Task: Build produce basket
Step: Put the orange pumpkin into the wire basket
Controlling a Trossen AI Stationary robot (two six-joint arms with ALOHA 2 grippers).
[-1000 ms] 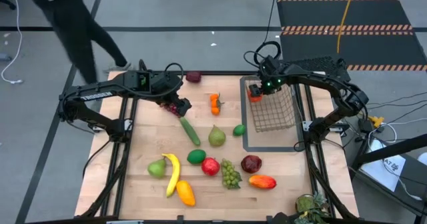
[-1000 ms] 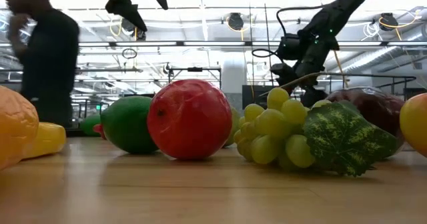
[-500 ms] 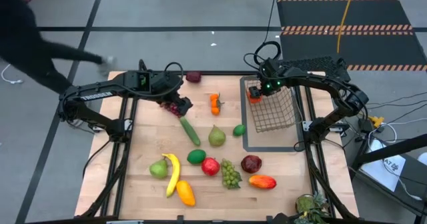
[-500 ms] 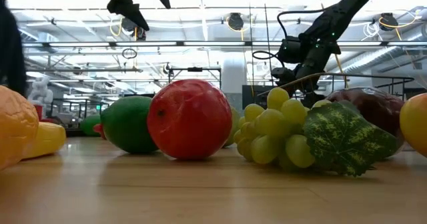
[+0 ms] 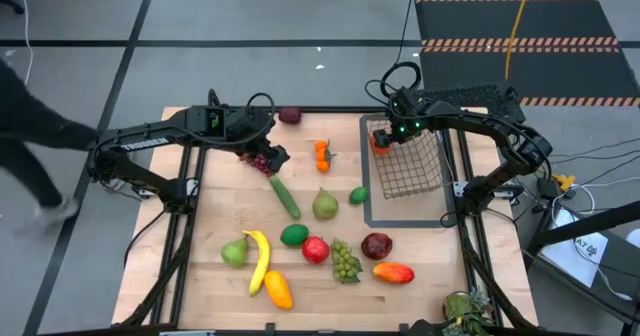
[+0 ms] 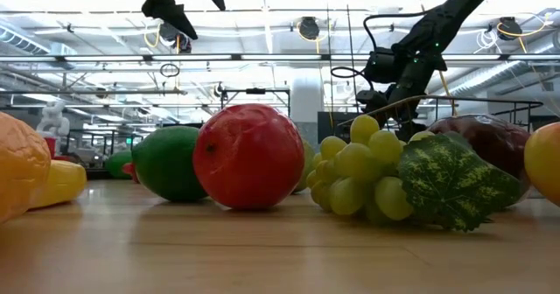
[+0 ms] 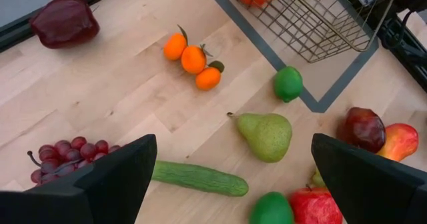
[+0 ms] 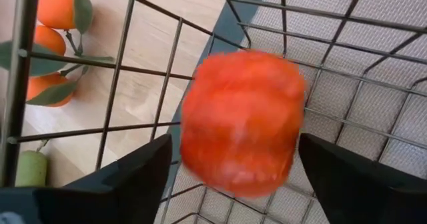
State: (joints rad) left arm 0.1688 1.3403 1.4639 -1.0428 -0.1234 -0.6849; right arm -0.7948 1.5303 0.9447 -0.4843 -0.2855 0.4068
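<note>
While the right gripper (image 5: 383,136) sits at the far-left corner of the basket (image 5: 412,166), an orange-red fruit (image 8: 241,122) shows between its wide-spread fingers (image 8: 127,184) in the right wrist view, inside the wire walls; the fruit is blurred & can't tell if the pads touch it. Basket stands on a grey-framed mat (image 5: 375,214) at the table's right side.

Left gripper (image 5: 268,159) hovers over the far-left part of the table (image 5: 205,236), fingers (image 7: 113,181) well apart w/ nothing between them. Purple grapes (image 7: 63,154) lie just under/beside it; cucumber (image 7: 199,177) just beyond, towards the table's middle.

Rest of produce lies loose on the wood: 3 small oranges (image 5: 322,155) near the basket's left side, lime (image 5: 358,194) by the mat edge, pear (image 5: 325,205) beside it, dark red apple (image 5: 290,115) at the far edge. Nearer row: green pear (image 5: 235,252), banana (image 5: 259,259), another lime (image 5: 293,235), red apple (image 5: 316,249), green grapes (image 5: 346,261), dark apple (image 5: 377,245), mango (image 5: 393,272), an orange-yellow fruit (image 5: 278,289).

A person (image 5: 25,146) is partly in view on the floor left of the table.
</note>
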